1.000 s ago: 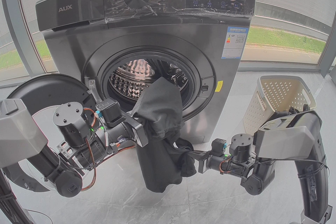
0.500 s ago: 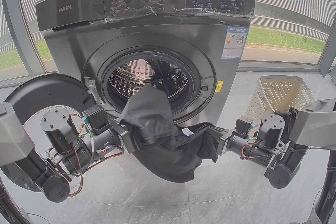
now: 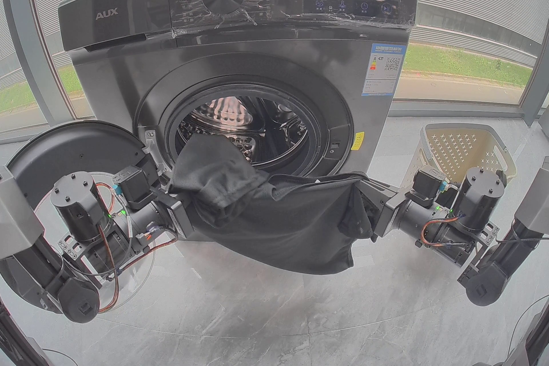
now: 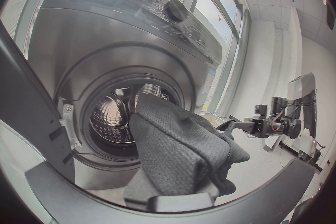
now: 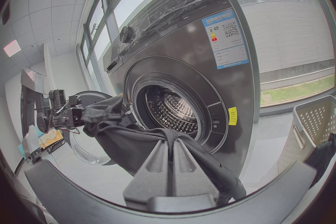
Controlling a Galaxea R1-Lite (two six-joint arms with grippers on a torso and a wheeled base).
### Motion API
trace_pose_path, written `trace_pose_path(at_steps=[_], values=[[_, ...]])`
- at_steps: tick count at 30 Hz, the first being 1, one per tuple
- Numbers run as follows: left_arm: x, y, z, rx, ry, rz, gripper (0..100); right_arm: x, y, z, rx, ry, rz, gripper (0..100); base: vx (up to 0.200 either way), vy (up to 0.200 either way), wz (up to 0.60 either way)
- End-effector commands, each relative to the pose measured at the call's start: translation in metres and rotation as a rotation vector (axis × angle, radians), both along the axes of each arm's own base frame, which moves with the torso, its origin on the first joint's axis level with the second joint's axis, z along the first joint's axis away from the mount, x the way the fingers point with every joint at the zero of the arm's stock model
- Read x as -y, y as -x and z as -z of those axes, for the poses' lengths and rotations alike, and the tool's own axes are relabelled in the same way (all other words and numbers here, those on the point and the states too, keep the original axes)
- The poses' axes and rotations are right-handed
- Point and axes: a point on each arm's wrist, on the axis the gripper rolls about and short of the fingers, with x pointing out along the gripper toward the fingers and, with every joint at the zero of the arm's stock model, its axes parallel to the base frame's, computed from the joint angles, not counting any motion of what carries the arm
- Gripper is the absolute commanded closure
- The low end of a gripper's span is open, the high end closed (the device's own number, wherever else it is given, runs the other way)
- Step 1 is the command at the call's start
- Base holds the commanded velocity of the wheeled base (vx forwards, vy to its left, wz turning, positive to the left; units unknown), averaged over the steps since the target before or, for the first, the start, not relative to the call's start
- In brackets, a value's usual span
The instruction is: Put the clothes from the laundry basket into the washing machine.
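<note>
One black garment (image 3: 286, 221) hangs spread in the air in front of the washing machine (image 3: 240, 58), pulled out wide between the two arms just below the open drum (image 3: 246, 127). Its lower edge hangs clear of the floor (image 3: 257, 315).

The right gripper (image 5: 170, 140) has its jaws clamped tight on a gathered corner of the cloth, the two fingers pressed together with the fabric pinched at the tips. The left gripper (image 3: 182, 213) grips the other end. The cloth is heaped up over its jaws and hides most of them, but what shows of them looks closed on the fabric. That bunched end sits right at the lower left rim of the drum opening.

The round door (image 3: 68, 150) stands swung open to the left. One pale laundry basket (image 3: 457, 155) stands on the floor to the machine's right, with some dark cloth (image 5: 323, 156) in it.
</note>
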Motion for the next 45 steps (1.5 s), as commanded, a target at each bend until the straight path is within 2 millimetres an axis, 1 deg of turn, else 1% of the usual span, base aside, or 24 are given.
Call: trace_pose_path(at_steps=[1,9,17,18,22,35,38,40,41,45], values=[[-0.008,-0.008,0.0,0.001,0.005,-0.038,100,0.002,0.006,-0.001,-0.005,0.003,-0.003,100,0.0,0.0,0.0],[-0.008,-0.007,0.0,0.003,0.007,-0.038,100,0.001,0.004,-0.002,0.002,-0.002,-0.003,100,0.0,0.0,0.0],[-0.01,-0.003,0.004,-0.02,0.001,-0.027,100,-0.001,0.003,-0.003,0.005,-0.006,-0.008,100,0.0,0.0,0.0],[-0.01,-0.004,0.004,-0.021,0.005,-0.027,0,-0.001,0.004,-0.003,0.005,-0.006,-0.009,100,0.0,0.0,0.0],[-0.01,-0.002,0.005,-0.046,0.028,-0.025,0,-0.001,0.002,-0.005,0.013,-0.01,-0.006,100,0.0,0.0,0.0],[-0.011,0.003,0.014,-0.091,0.016,-0.026,0,-0.002,-0.005,-0.012,0.048,-0.029,0.003,100,0.0,0.0,0.0],[-0.011,0.0,0.017,-0.101,0.013,-0.036,0,-0.003,-0.008,-0.015,0.061,-0.037,0.009,100,0.0,0.0,0.0],[-0.011,-0.003,0.017,-0.099,0.015,-0.04,0,-0.001,-0.009,-0.014,0.056,-0.034,0.018,100,0.0,0.0,0.0],[-0.015,-0.006,0.017,-0.093,0.017,-0.057,0,0.001,-0.009,-0.013,0.051,-0.033,0.043,100,0.0,0.0,0.0],[-0.018,-0.007,0.018,-0.095,0.012,-0.069,0,0.009,-0.014,-0.011,0.049,-0.029,0.084,100,0.0,0.0,0.0]])
